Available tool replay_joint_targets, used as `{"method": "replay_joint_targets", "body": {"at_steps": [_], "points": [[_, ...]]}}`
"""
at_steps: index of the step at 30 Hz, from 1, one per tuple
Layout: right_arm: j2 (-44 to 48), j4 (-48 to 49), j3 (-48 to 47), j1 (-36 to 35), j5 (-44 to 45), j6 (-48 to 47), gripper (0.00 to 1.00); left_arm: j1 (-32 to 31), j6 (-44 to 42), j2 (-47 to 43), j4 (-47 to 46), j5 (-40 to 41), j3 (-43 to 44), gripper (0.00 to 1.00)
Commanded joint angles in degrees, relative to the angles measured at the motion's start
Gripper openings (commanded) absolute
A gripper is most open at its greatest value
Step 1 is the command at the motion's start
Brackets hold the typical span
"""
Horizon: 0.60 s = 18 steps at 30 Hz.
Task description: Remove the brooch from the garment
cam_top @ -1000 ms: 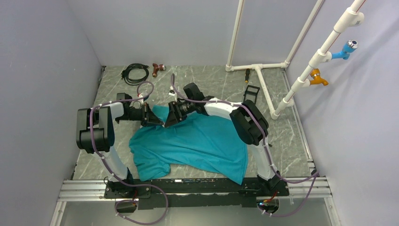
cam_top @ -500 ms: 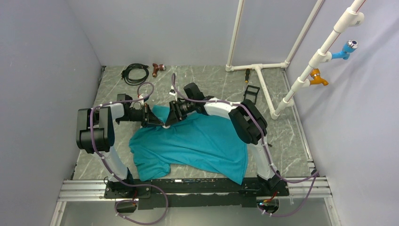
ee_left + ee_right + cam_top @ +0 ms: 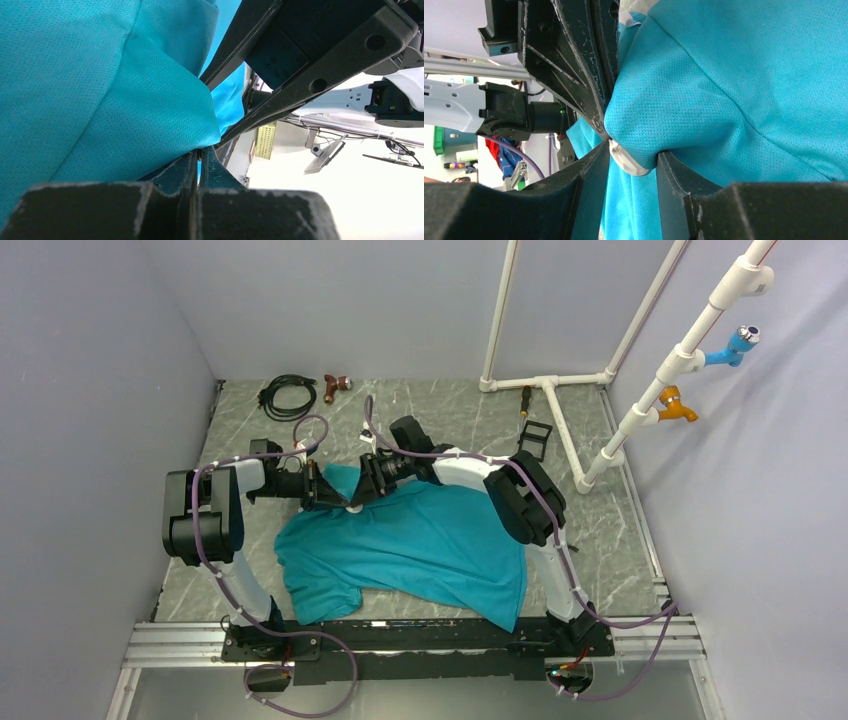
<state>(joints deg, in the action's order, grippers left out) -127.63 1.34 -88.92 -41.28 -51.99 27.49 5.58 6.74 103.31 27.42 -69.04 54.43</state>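
The teal garment (image 3: 420,540) lies spread on the table, its far left part bunched between both grippers. My left gripper (image 3: 336,498) is shut on a thin fold of the garment (image 3: 100,75), as the left wrist view (image 3: 198,152) shows. My right gripper (image 3: 358,496) meets it tip to tip. In the right wrist view my right gripper (image 3: 634,151) is closing on a fabric-wrapped lump of the garment (image 3: 724,75). Only the pale round rim of the brooch (image 3: 626,162) shows there; its dark face is hidden. It shows as a pale speck from above (image 3: 352,508).
A coiled black cable (image 3: 287,395) and a reddish-brown tool (image 3: 335,386) lie at the back left. A screwdriver (image 3: 525,398), a small black frame (image 3: 536,435) and a white pipe frame (image 3: 555,405) stand at the back right. Grey walls enclose the table.
My right gripper has moved slightly left, and both grippers now meet tip to tip at the bunched fabric. The garment's body has not moved.
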Motion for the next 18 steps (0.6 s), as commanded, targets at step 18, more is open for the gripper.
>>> {"method": "replay_joint_targets", "body": {"at_steps": [18], "points": [[-1.2,1.0,-3.4,-0.1,1.1,-0.1,0.23,-0.9,-0.4,-3.2,-1.1,-1.2,-0.2,0.0]]}}
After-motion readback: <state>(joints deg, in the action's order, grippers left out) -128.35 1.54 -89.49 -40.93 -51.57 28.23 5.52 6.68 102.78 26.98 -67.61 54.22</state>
